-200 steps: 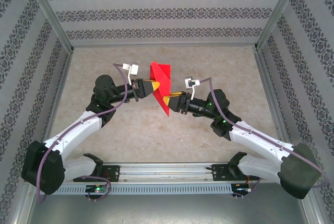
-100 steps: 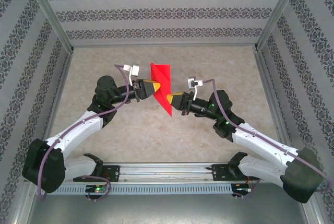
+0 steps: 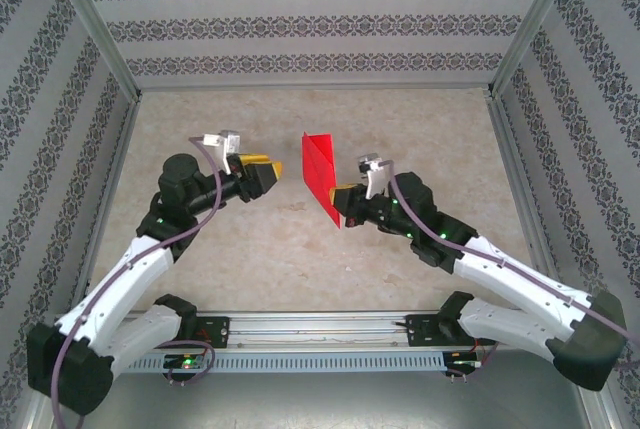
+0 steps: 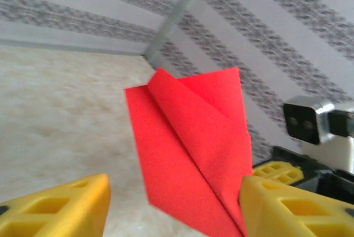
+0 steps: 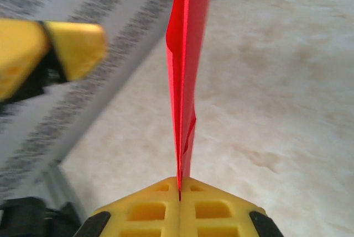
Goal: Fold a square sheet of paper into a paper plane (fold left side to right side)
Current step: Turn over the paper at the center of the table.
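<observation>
Your red paper (image 3: pixel 320 163) is standing on edge in the air above the middle of the table (image 3: pixel 300 269), and your right gripper (image 3: pixel 341 199) is pinching its lower tip, the yellow fingers (image 5: pixel 145 210) pressing flat together on it. Your left gripper (image 3: pixel 270 169) is hovering to the paper's left, apart from it, fingers spreading wide around nothing.

A mottled beige table (image 3: pixel 290 249) stands between patterned walls (image 3: pixel 320 29).

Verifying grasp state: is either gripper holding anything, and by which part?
Right gripper is shut on the folded red paper, pinching it near its narrow lower end. Left gripper is open, holding nothing.
</observation>
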You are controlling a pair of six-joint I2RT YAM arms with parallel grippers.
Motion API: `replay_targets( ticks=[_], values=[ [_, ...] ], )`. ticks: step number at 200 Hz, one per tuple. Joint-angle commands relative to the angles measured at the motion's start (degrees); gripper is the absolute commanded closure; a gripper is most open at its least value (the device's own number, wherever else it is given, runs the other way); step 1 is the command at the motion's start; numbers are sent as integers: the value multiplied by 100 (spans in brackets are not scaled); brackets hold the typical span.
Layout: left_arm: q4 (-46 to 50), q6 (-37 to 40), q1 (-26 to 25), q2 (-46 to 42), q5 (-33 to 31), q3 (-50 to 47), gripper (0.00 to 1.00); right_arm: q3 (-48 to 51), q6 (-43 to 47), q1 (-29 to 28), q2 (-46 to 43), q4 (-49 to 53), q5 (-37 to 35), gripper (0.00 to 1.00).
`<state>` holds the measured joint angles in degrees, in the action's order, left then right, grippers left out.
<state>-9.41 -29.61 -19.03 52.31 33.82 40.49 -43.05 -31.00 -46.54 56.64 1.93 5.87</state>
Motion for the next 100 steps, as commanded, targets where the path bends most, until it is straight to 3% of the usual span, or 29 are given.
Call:
replay_targets(
  ticks=[1, 30, 59, 100],
  values=[
    [1330, 887, 57, -513, -1359, -28, 34, -638, 555, -406, 489, 1698, -1869, 100],
    [1917, 1125, 66, -1121, -2611, -116, 26, -1533, 354, -858, 1661, 3052, -3421, 100],
    [2339, 1139, 89, -1589, -3668, -237, 23, -2311, 19, -1115, 2808, 4099, -4382, 100],
    [2443, 1099, 94, -2012, -4138, -462, 22, -3022, -428, -1295, 4156, 5102, -5074, 100]
  ],
)
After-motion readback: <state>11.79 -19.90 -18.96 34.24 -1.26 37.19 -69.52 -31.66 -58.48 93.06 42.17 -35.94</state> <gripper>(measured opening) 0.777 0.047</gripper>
